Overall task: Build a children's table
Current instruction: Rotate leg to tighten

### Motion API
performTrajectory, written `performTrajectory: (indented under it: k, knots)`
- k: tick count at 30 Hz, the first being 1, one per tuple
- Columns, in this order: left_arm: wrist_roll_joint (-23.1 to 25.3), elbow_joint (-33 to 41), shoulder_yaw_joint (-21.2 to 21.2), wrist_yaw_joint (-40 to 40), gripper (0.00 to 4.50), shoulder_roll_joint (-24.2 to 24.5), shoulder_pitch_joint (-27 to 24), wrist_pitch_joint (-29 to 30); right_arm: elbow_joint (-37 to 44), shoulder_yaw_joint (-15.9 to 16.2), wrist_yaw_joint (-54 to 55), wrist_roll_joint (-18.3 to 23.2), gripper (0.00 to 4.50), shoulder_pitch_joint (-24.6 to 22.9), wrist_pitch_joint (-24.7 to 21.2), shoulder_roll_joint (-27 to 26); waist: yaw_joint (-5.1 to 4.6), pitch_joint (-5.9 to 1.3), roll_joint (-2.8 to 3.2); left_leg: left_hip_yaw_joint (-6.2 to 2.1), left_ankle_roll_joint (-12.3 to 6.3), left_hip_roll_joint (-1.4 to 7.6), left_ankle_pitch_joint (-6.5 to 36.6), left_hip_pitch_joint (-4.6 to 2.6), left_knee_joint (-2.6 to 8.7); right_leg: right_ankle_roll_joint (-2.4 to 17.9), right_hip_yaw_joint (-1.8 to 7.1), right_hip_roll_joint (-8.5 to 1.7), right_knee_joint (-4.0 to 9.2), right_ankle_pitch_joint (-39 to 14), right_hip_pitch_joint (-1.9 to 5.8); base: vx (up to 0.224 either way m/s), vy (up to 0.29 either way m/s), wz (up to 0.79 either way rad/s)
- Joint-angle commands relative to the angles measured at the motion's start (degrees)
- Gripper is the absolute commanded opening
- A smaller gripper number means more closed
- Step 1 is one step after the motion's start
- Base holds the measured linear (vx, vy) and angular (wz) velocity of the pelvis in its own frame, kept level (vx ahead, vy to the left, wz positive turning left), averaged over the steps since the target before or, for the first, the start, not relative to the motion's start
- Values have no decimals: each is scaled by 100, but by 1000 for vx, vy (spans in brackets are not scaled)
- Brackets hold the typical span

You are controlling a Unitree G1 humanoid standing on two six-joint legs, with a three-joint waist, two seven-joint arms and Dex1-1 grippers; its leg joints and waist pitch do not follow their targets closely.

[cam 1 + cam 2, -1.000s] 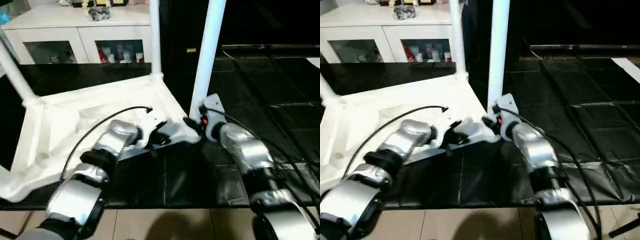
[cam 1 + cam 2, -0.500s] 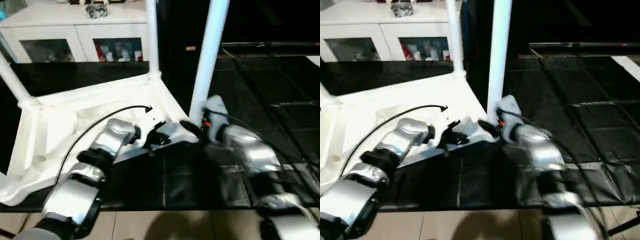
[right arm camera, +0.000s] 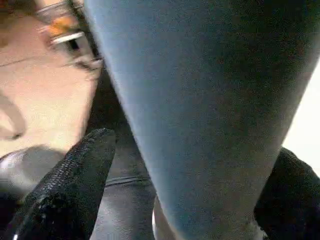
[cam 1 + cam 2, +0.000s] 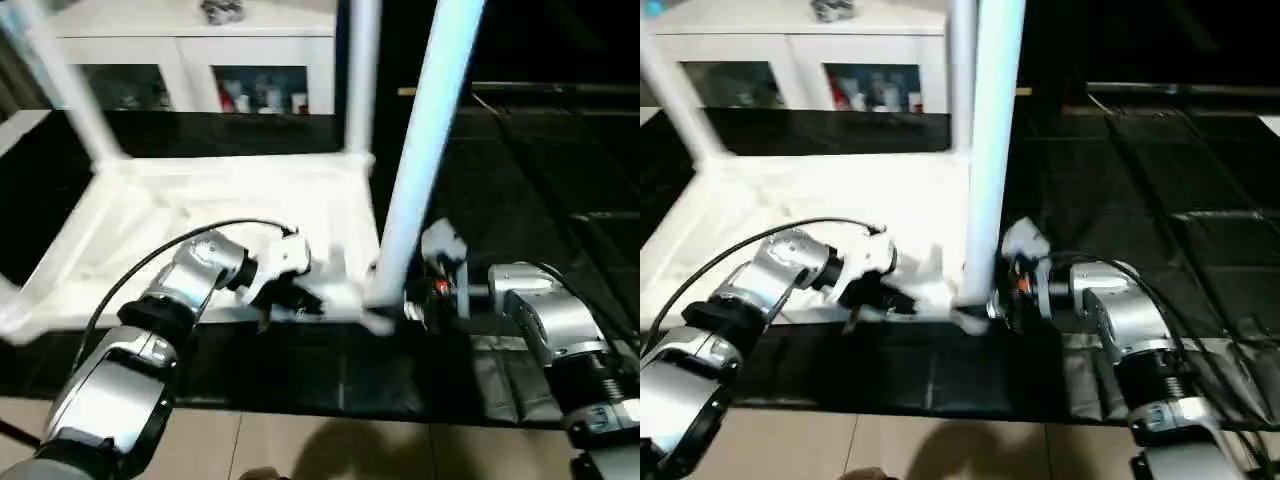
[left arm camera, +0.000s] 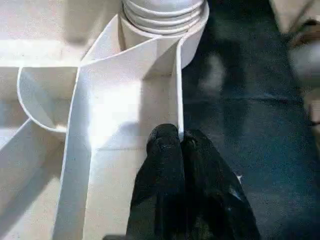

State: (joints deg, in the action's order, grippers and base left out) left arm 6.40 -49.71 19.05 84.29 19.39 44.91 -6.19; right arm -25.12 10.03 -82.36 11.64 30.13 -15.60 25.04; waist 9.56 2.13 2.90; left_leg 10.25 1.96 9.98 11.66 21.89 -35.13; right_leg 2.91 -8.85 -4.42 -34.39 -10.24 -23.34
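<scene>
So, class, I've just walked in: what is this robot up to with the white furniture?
A two-armed robot is putting together a small white table, which lies upside down on dark floor mats with legs standing up from its corners. The left claw is shut on a thin rib of the rim beside the near corner socket. The right claw is open, one finger on each side of the near leg low down.

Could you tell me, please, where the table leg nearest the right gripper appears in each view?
Left eye: near leg, right of centre, rising from the near corner socket.
Right eye: near leg, about centre.
Left wrist: its ribbed base in the socket.
Right wrist: close up, between the right gripper's fingers.
Shared landmark: that corner socket.
</scene>
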Motion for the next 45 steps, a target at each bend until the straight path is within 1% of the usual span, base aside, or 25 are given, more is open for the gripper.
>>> performTrajectory:
  k: [1,4,5,9,11,12,13,14,15,17,22,27,28,30,31,33,34,35,37,38,39,41,43,44,45]
  knots:
    - [-18,243,193,446,0,99,-6,-204,-101,83,-382,80,379,187,187,81,-7,-390,-106,-163,-602,489,558,-107,379,686,469,-655,424,-1305,352,0,0,0]
    - [-14,249,240,565,0,170,-11,-298,-240,144,-539,66,359,247,280,125,16,-393,-103,-164,-577,491,498,-113,378,686,473,-648,410,-1263,341,0,0,0]
    - [-16,247,243,595,0,198,-8,-327,-282,176,-587,53,338,266,314,120,34,-402,-117,-167,-588,490,431,-107,373,720,471,-653,384,-1150,347,0,0,0]
    - [-16,266,224,572,0,219,-7,-330,-305,232,-672,91,320,285,305,101,35,-419,-115,-173,-651,493,314,-90,355,790,466,-652,345,-842,354,0,0,0]
    - [-22,281,211,553,0,215,-11,-313,-299,244,-691,101,294,280,300,85,39,-414,-104,-173,-644,487,337,-83,356,788,462,-655,355,-874,361,0,0,0]
    - [-29,301,202,552,0,216,-18,-301,-322,245,-726,99,294,286,313,70,39,-413,-110,-171,-638,482,353,-80,357,781,461,-654,359,-903,364,0,0,0]
    - [-44,310,187,546,0,212,-23,-293,-352,248,-758,91,294,287,342,44,43,-412,-92,-170,-623,476,390,-82,355,769,459,-657,365,-970,364,0,0,0]
    - [-50,311,182,543,0,212,-27,-289,-340,249,-755,92,289,274,346,34,42,-414,-100,-172,-608,478,392,-81,360,748,456,-654,375,-1009,369,0,0,0]
    - [-50,311,182,543,0,212,-27,-289,-340,249,-755,92,264,274,346,34,43,-415,-101,-174,-604,479,381,-81,359,743,456,-648,372,-1000,368,0,0,0]
    - [-59,281,172,523,0,206,-26,-306,-330,242,-772,127,256,259,343,11,37,-417,-86,-179,-598,490,384,-86,359,757,458,-644,367,-949,362,0,0,0]
    - [-55,203,130,408,0,180,-2,-316,-258,235,-798,186,224,203,303,7,47,-420,-92,-176,-604,482,366,-84,354,766,455,-644,360,-916,369,0,0,0]
    - [-94,115,25,204,0,113,40,-160,-136,161,-764,289,211,135,139,-46,57,-416,-93,-174,-586,481,396,-89,356,747,457,-641,372,-1001,366,0,0,0]
    - [-100,91,-14,72,0,61,41,-36,-26,123,-601,322,209,52,21,-92,54,-412,-77,-173,-579,486,392,-92,358,737,462,-636,376,-1017,365,0,0,0]
    - [-164,60,-138,-242,0,-85,46,253,195,44,-92,316,209,-108,-186,-230,68,-404,-78,-173,-541,494,450,-108,366,705,464,-634,398,-1121,359,0,0,0]
    - [-221,50,-237,-484,0,-203,74,503,258,-39,449,235,209,-164,-274,-413,75,-397,-79,-182,-496,499,464,-115,374,676,465,-640,405,-1196,350,0,0,0]
    - [-231,52,-286,-675,0,-283,107,694,248,-106,918,138,206,-169,-328,-590,37,-370,-73,-184,-313,454,715,-121,403,577,443,-655,478,-1683,365,0,0,0]
    - [-218,44,-317,-897,0,-368,151,869,215,-137,1402,-7,205,-158,-380,-777,15,-364,-73,-179,-272,449,763,-128,409,548,445,-648,491,-1785,362,0,0,0]
    - [-199,24,-343,-1104,0,-446,197,975,144,-125,1824,-190,204,-123,-427,-919,-66,-333,-56,-203,-164,441,918,-138,441,440,427,-656,544,-2148,374,0,0,0]
    - [-196,14,-353,-1161,0,-469,211,1006,123,-128,1917,-220,204,-110,-450,-956,-127,-321,-65,-202,-121,431,1025,-155,450,402,425,-652,581,-2283,369,0,0,0]
    - [-162,-68,-444,-1664,0,-678,337,1294,-34,-155,2735,-468,203,-6,-673,-1273,-197,-322,-64,-204,-76,431,1009,-154,458,425,434,-633,568,-2227,373,0,0,0]
    - [-164,-104,-492,-1866,0,-776,385,1391,-113,-213,3093,-523,203,57,-808,-1419,-231,-329,-39,-221,-46,414,1038,-164,464,434,422,-644,583,-2257,388,0,0,0]
    - [-184,-201,-642,-2428,0,-1057,507,1632,-225,-318,3914,-655,202,185,-1093,-1784,-320,-338,-73,-204,-49,390,936,-158,447,480,442,-639,575,-2101,399,0,0,0]
    - [-254,-315,-836,-3077,0,-1370,628,1826,-340,-349,4475,-736,202,323,-1133,-2129,-326,-337,-53,-198,-90,388,872,-163,442,519,445,-638,571,-1994,392,0,0,0]
    - [-264,-327,-874,-3235,0,-1454,657,1893,-377,-328,4616,-785,202,363,-1110,-2222,-350,-337,-82,-193,-97,379,884,-177,444,547,440,-637,578,-1988,390,0,0,0]
    - [-262,-313,-878,-3299,0,-1498,666,1934,-423,-251,4673,-881,202,391,-1003,-2251,-334,-340,-75,-185,-141,359,835,-179,440,529,438,-643,587,-1998,409,0,0,0]
